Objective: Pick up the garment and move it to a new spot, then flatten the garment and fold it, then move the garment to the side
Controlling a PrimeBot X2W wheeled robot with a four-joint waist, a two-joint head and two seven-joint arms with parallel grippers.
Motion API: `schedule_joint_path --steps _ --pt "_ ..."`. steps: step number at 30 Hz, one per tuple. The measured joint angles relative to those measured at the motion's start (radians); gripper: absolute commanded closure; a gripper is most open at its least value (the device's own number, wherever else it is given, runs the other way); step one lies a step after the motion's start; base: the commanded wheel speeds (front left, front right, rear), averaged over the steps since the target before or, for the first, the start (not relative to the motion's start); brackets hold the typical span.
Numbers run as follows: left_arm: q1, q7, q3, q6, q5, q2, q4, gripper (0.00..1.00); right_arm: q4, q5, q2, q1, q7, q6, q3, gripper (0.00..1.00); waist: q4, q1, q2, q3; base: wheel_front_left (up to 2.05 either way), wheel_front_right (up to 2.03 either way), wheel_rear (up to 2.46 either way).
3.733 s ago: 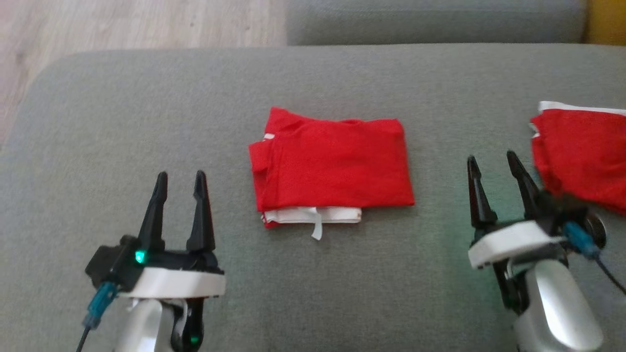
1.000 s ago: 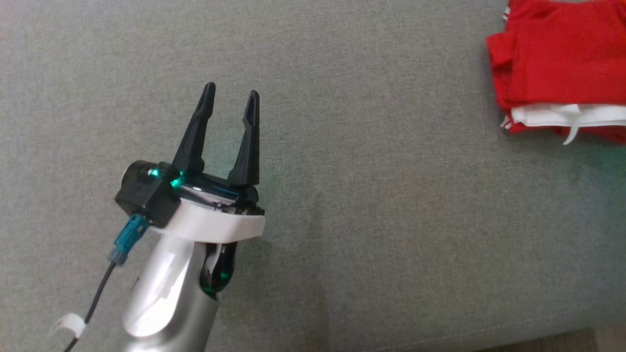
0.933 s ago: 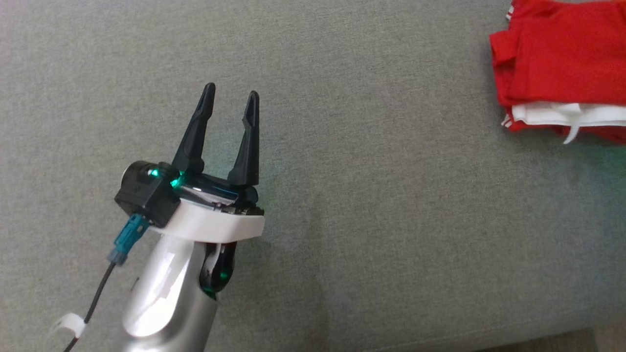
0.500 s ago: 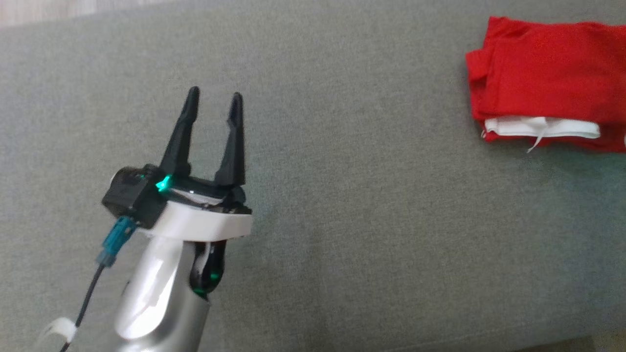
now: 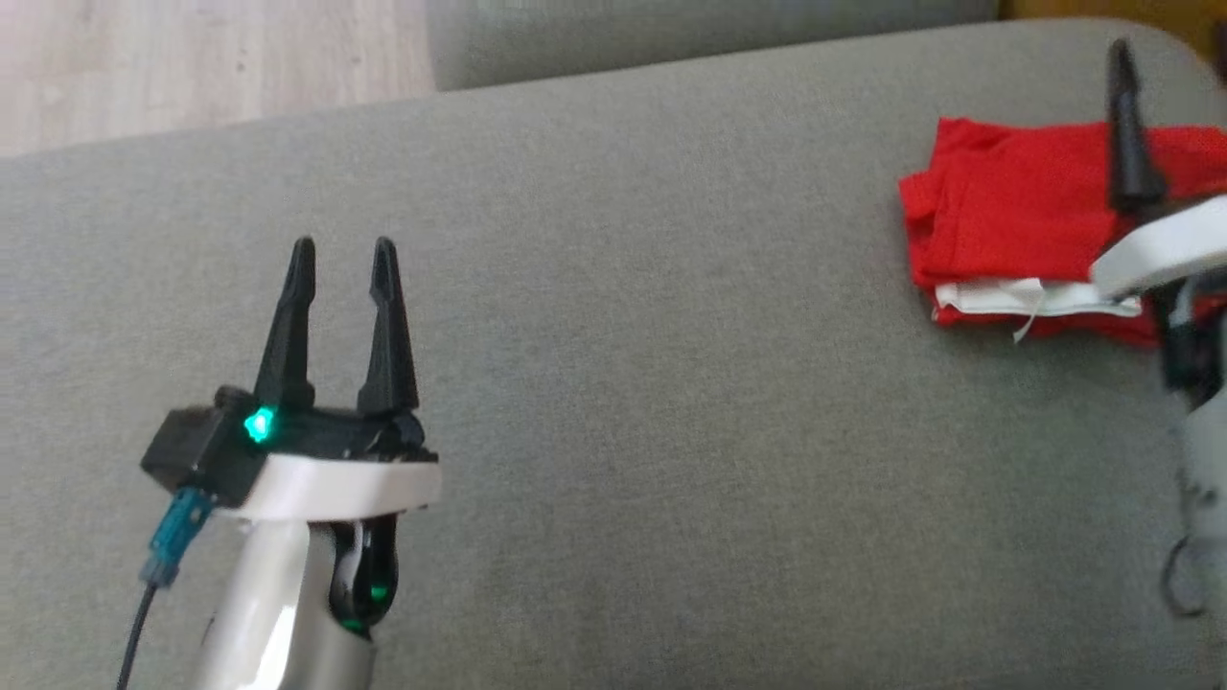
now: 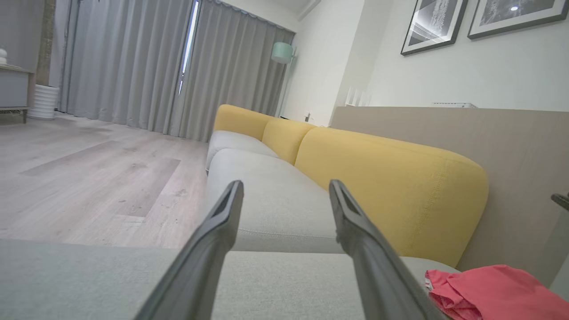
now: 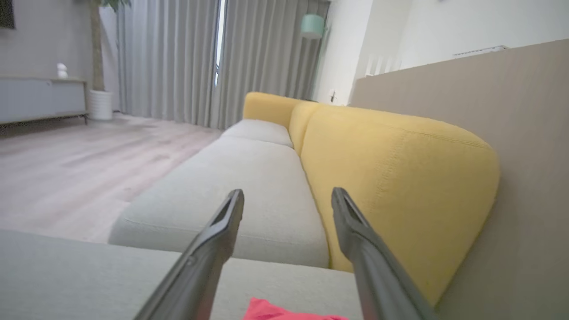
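Garment point(image 5: 1007, 220) is lying folded at the far right of the grey cushion point(image 5: 671, 402), apparently set aside already, so I am holding the left gripper point(image 5: 343, 247) over bare cushion and the right gripper point(image 7: 288, 192) near the garment, both with fingers apart and empty.

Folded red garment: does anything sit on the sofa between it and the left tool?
Nothing visible does. In the head view, bare grey cushion stretches between the open left tool and the folded red garment at the right.
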Motion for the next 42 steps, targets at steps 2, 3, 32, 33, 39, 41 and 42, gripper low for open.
schedule_joint_path --steps 2,3,32,33,39,41,42 --pt "0.022 0.000 0.004 0.000 0.000 0.000 -0.001 0.00 -0.048 0.014 0.046 0.048 0.000 0.000 -0.018 0.00 0.010 0.0000 0.0000 -0.018 0.00 0.00 0.00" --pt "0.035 0.000 0.004 0.001 -0.001 0.000 0.000 0.00 -0.068 0.022 0.073 0.075 0.000 0.000 -0.030 0.00 0.015 0.0000 0.0000 -0.026 0.00 0.00 0.00" --pt "0.191 0.000 0.025 0.000 -0.073 0.002 0.059 0.00 -0.083 0.133 0.281 0.441 -0.107 0.000 -0.079 0.00 0.077 0.0002 0.0000 -0.113 0.00 0.00 0.00" --pt "0.191 0.000 0.028 0.000 -0.073 0.002 0.059 0.00 -0.081 0.133 0.281 0.441 -0.107 0.000 -0.079 0.00 0.076 0.0002 0.0000 -0.113 0.00 0.00 0.00" --pt "0.190 0.000 0.028 0.001 -0.081 0.002 0.064 0.00 -0.078 0.133 0.281 0.441 -0.112 0.000 -0.077 0.00 0.073 0.0002 0.0000 -0.116 0.00 0.00 0.00" --pt "0.190 0.000 0.029 0.001 -0.081 0.002 0.064 0.00 -0.076 0.133 0.281 0.441 -0.115 0.000 -0.077 0.00 0.073 0.0002 0.0000 -0.118 0.00 0.00 0.00" --pt "0.190 0.000 0.029 0.001 -0.081 0.002 0.064 0.00 -0.072 0.133 0.281 0.441 -0.115 0.000 -0.075 0.00 0.073 0.0002 0.0000 -0.119 0.00 0.00 0.00"
